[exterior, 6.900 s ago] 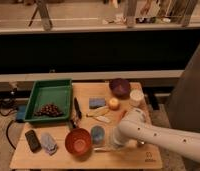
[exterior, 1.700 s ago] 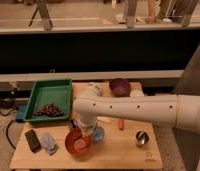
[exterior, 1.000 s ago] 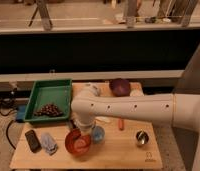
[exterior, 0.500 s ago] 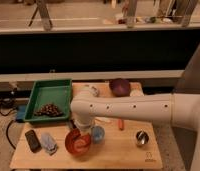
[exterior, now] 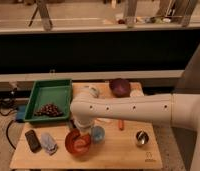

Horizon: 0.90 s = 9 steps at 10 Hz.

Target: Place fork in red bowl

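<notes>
The red bowl (exterior: pixel 77 142) sits near the table's front edge, left of centre, beside a small blue cup (exterior: pixel 97 134). My white arm reaches in from the right and bends down at the wrist. My gripper (exterior: pixel 83 134) hangs right over the bowl's back rim. A pale sliver (exterior: pixel 83 145) shows inside the bowl under the gripper; I cannot tell whether it is the fork or part of the gripper. The fork does not show anywhere else on the table.
A green tray (exterior: pixel 42 91) holding dark grapes (exterior: pixel 49 110) stands at the left. A black device (exterior: pixel 33 140) and a blue-grey object (exterior: pixel 48 143) lie front left. A dark purple bowl (exterior: pixel 120 86), an orange stick (exterior: pixel 121 123) and a metal cup (exterior: pixel 141 137) are to the right.
The arm swung from the table's right side to over the red bowl. It has also risen and now hangs above the bowl.
</notes>
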Each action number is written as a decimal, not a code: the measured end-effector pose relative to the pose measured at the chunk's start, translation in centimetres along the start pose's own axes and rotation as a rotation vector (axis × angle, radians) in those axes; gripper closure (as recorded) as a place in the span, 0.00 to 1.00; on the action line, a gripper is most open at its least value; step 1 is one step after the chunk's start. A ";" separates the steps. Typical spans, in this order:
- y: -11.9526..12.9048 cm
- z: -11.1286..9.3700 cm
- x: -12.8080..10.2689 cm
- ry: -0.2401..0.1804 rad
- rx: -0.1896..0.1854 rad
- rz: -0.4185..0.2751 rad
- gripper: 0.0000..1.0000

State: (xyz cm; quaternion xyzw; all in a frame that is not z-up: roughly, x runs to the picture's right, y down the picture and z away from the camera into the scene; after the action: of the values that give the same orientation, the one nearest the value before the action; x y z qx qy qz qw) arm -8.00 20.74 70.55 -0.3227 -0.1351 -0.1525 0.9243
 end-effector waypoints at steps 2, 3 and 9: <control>-0.1 -0.1 -0.1 0.001 0.008 -0.010 0.71; -0.2 -0.1 -0.2 0.000 0.011 -0.016 0.71; -0.3 0.0 -0.7 -0.003 0.027 -0.042 0.83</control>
State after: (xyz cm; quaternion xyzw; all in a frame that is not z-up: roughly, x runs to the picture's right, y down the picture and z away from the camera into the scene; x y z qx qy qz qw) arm -8.75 20.62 70.47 -0.3075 -0.1451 -0.1694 0.9250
